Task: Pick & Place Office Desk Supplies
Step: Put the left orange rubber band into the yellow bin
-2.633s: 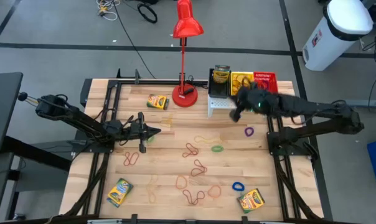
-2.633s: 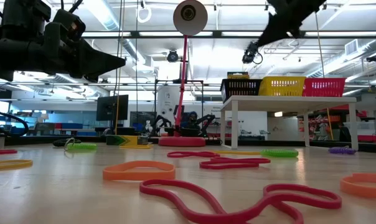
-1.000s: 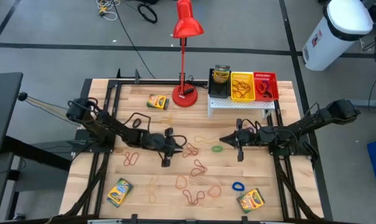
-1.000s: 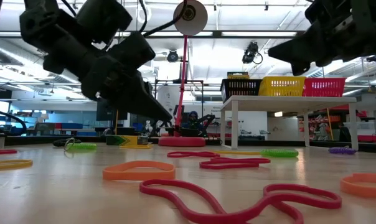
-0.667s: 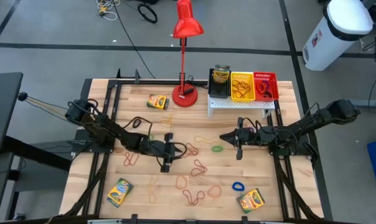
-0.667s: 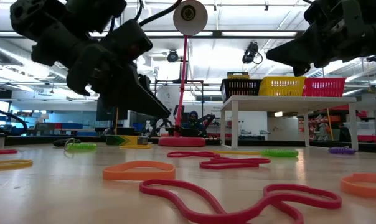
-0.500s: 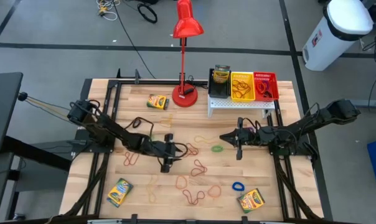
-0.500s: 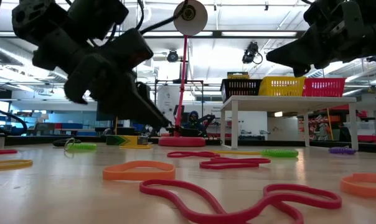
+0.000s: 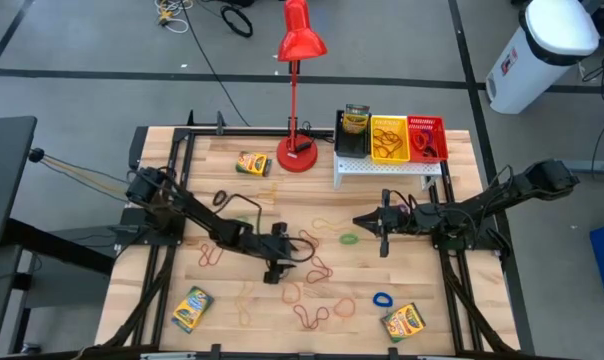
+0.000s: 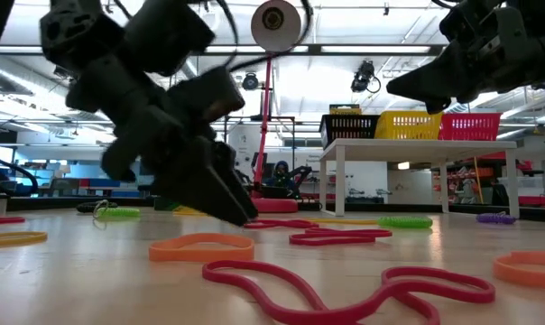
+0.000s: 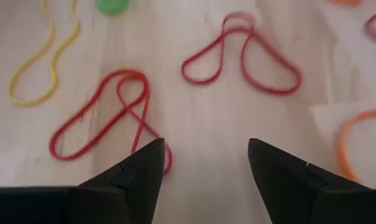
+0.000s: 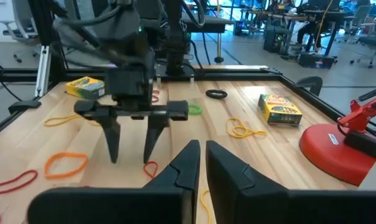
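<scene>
Red rubber band: on the bench, one loop just beside a tip of your left pincer.
Left pincer: jaws spread wide, empty, low over the band.
Right pincer: clenched, empty, well apart.

Bare wood of the table lies open near the right edge. The middle is strewn with flat rubber-band loops. At the back edge the desk lamp and mesh bins block passage.
</scene>
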{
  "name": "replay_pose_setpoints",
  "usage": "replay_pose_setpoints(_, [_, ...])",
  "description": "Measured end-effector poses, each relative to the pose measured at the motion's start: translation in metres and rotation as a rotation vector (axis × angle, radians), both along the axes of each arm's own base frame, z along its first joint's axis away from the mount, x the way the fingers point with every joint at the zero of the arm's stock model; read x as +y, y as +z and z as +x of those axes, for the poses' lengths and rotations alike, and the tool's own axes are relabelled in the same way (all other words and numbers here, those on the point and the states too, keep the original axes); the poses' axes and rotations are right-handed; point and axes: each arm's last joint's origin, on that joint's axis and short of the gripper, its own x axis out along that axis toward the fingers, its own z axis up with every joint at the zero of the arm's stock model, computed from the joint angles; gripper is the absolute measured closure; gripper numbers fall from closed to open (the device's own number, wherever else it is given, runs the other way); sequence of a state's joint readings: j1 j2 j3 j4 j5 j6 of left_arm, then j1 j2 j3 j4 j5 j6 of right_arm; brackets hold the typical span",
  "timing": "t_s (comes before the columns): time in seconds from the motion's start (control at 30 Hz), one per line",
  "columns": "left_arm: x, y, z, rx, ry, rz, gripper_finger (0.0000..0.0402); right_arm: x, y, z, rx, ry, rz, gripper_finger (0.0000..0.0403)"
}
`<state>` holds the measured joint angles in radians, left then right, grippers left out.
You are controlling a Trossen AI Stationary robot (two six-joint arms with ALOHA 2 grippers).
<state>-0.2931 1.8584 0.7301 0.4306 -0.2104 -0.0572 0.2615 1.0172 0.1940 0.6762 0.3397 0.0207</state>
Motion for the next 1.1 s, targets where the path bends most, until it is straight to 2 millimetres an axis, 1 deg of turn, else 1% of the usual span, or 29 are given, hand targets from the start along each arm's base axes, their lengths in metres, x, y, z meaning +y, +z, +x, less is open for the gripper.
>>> replay_pose_setpoints(0.1, [-0.003, -0.002, 0.010, 0.037, -0.006, -0.001, 0.0164, 0.000, -0.001, 0.000, 0.015, 0.000, -0.004, 0.0365])
replay_pose_setpoints(0.23, [-0.011, 0.000, 0.019, 0.053, -0.104, -0.038, 0.0164, 0.000, -0.002, 0.000, 0.025, 0.000, -0.006, 0.0365])
replay_pose_setpoints(0.43, [-0.025, 0.005, 0.019, 0.053, -0.208, -0.087, 0.0165, 0.000, -0.002, 0.000, 0.024, 0.000, -0.006, 0.0365])
replay_pose_setpoints(0.57, [-0.034, 0.005, 0.015, 0.049, -0.250, -0.050, 0.0166, 0.000, -0.002, 0.000, 0.024, 0.000, -0.006, 0.0365])
replay_pose_setpoints(0.67, [-0.037, 0.003, 0.013, 0.070, -0.245, -0.025, 0.0177, 0.000, -0.002, 0.000, 0.025, 0.000, -0.006, 0.0365])
replay_pose_setpoints(0.77, [-0.034, 0.002, 0.011, 0.095, -0.226, -0.006, 0.0201, 0.000, -0.002, 0.000, 0.025, 0.000, -0.006, 0.0365])
replay_pose_setpoints(0.87, [-0.032, 0.001, 0.012, 0.100, -0.229, -0.013, 0.0241, 0.000, -0.002, 0.000, 0.025, 0.000, -0.006, 0.0365])
replay_pose_setpoints(1.0, [-0.032, 0.001, 0.011, 0.121, -0.280, -0.023, 0.0316, 0.000, -0.002, 0.000, 0.025, 0.000, -0.006, 0.0365])
replay_pose_setpoints(1.1, [-0.033, 0.000, 0.009, 0.138, -0.315, 0.008, 0.0378, 0.000, -0.002, 0.000, 0.025, 0.000, -0.006, 0.0365])
